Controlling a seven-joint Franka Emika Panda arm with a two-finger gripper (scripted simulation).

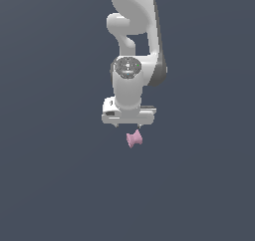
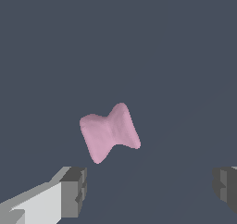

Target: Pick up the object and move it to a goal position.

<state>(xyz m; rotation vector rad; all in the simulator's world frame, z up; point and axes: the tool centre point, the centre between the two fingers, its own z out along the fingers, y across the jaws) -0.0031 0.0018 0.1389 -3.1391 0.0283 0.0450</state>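
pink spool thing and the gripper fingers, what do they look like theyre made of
Pink spool: matte, perhaps soft plastic or rubber; even colour, no glints, rounded edges. As a simulator render, the material stays open.

Gripper fingers: grey blocky pads on a white body, flat finish, looking like hard plastic or painted metal; faceted edges, no shine.

A plain, flat, dark slate-grey backdrop (image 1: 50, 185) fills both views, evenly lit.

The arm (image 1: 133, 46) is showing glossy white rounded shells with dark grey joint bands and a grey round cap; the gripper (image 1: 128, 126) is wearing a boxy white body and grey fingertips (image 2: 74, 190).
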